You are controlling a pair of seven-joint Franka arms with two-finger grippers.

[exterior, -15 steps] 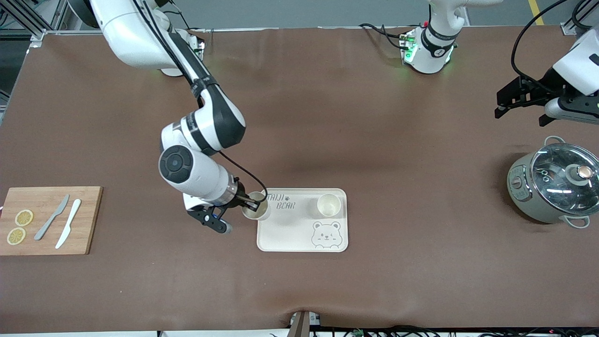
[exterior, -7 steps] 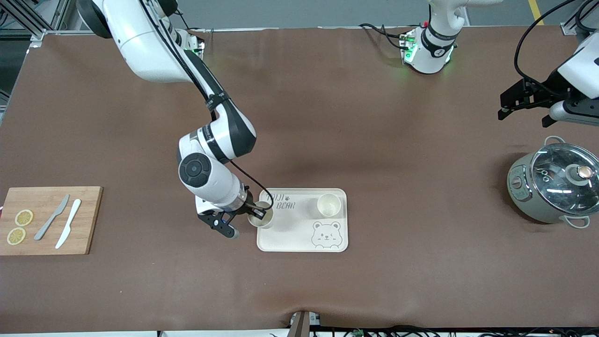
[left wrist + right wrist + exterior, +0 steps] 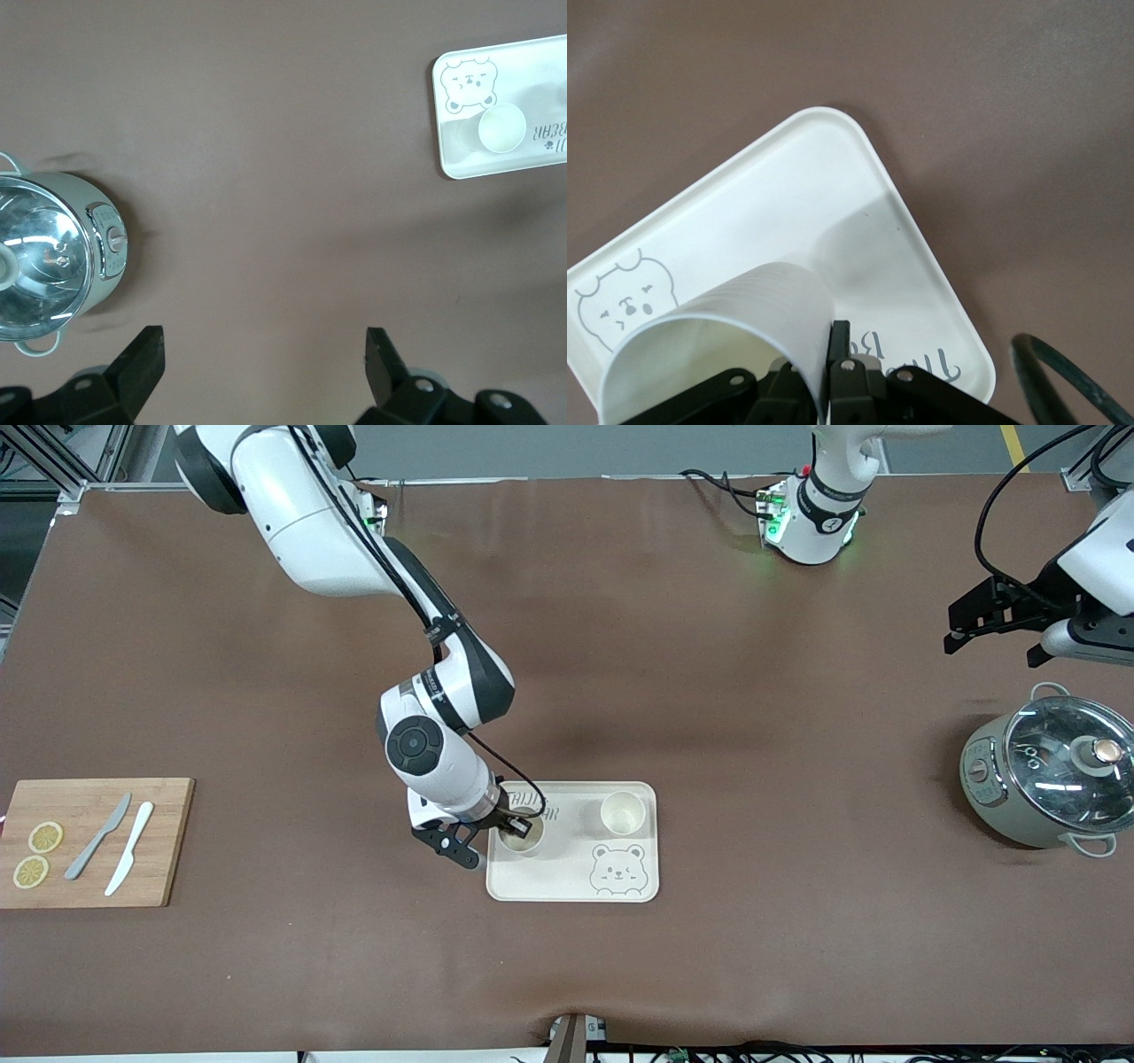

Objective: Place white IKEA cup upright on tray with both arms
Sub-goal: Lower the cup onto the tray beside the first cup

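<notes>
The cream-white tray [image 3: 567, 877] with the bear face lies near the middle of the table. My right gripper [image 3: 516, 826] is shut on the rim of a white cup [image 3: 523, 841] and holds it upright over the tray's end toward the right arm. In the right wrist view the cup [image 3: 718, 328] is pinched at its wall over the tray [image 3: 771, 195]. A second white cup [image 3: 623, 812] stands upright on the tray. My left gripper [image 3: 988, 615] is open and empty in the air near the pot; the left wrist view shows its fingers [image 3: 142, 359] spread over bare table.
A grey pot with a glass lid [image 3: 1050, 771] stands at the left arm's end. A wooden cutting board [image 3: 164, 841] with two knives and lemon slices lies at the right arm's end.
My right gripper has carried the cup from the tray's edge to over the tray, toward the second cup. The left gripper has barely moved.
</notes>
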